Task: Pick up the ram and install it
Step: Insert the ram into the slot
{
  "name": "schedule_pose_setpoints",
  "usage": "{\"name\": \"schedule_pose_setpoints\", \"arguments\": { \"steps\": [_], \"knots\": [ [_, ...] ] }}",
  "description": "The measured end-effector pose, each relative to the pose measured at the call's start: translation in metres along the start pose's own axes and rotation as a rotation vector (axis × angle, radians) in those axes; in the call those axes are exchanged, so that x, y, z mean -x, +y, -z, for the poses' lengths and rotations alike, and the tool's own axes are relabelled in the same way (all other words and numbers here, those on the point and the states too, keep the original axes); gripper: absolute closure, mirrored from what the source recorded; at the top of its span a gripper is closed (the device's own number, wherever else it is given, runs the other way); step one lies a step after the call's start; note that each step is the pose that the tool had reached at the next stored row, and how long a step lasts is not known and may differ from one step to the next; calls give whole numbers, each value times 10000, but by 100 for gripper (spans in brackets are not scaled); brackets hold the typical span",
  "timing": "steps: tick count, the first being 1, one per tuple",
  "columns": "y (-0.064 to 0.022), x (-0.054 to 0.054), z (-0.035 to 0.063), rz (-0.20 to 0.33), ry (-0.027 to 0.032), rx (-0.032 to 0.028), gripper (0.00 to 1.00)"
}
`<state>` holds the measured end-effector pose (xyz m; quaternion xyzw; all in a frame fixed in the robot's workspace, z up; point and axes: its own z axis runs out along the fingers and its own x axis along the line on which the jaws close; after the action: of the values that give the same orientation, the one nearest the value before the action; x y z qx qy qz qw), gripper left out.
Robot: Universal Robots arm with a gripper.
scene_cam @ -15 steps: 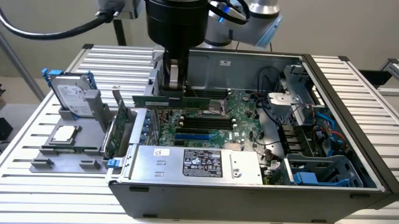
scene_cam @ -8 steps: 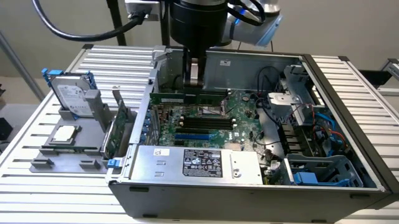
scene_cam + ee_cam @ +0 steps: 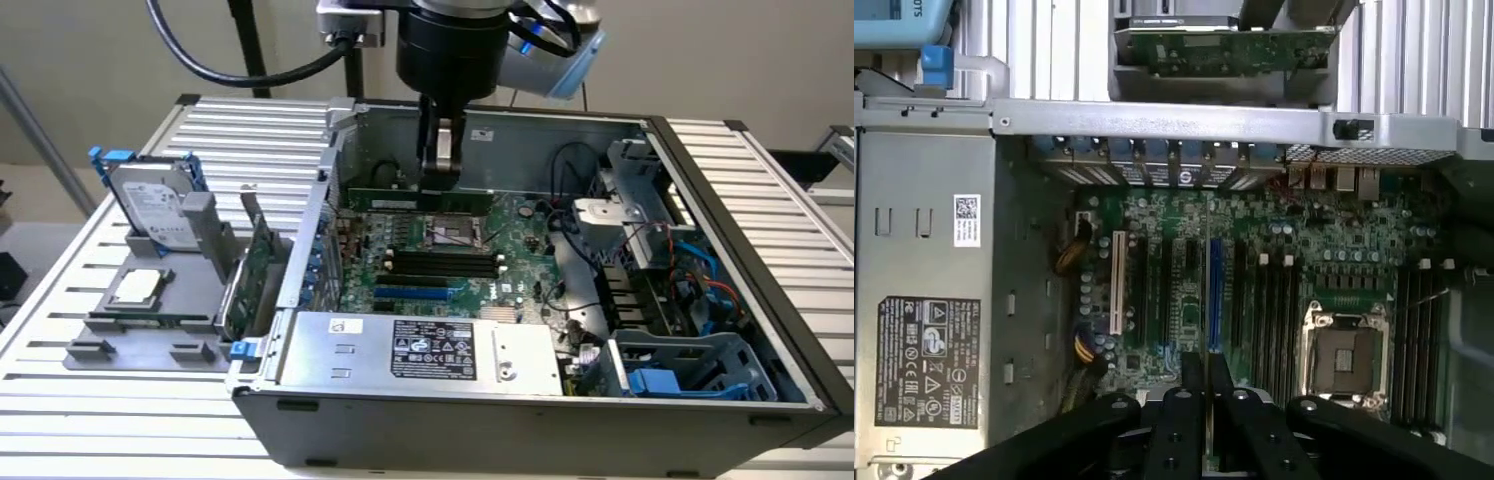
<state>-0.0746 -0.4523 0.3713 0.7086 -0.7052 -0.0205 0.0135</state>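
Wrist view: thin green ram stick (image 3: 1209,280) is being pinched edge-on by the black gripper (image 3: 1208,365), jaws closed on it, ideally being aligned parallel with the motherboard's black slots (image 3: 1278,310).

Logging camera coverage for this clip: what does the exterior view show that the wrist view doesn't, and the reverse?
Exterior view: the hard drive and the processor chip on the grey holder beside the case, plus the ram lengthwise in the gripper. Wrist view: a white slot on the motherboard. Both: the processor socket and the power supply label.
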Motion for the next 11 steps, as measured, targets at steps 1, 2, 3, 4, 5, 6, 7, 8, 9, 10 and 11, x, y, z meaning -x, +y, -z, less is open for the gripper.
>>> {"name": "schedule_pose_setpoints", "arguments": {
  "steps": [1,2,3,4,5,6,7,8,9,10,11],
  "knots": [
    [-21,40,-17,0,1,0,100],
    [-42,81,-35,1,0,0,100],
    [-63,123,-53,1,0,0,100],
    [-84,164,-71,1,0,-1,100],
    [-105,206,-89,1,-1,-1,100],
    [-127,248,-107,2,-1,-1,100],
    [-147,288,-124,2,0,-1,100],
    [-167,328,-142,2,0,-1,100],
    [-186,367,-158,1,0,0,100],
    [-208,412,-178,1,0,0,100],
    [-227,452,-195,1,0,-1,100]
  ]
}}
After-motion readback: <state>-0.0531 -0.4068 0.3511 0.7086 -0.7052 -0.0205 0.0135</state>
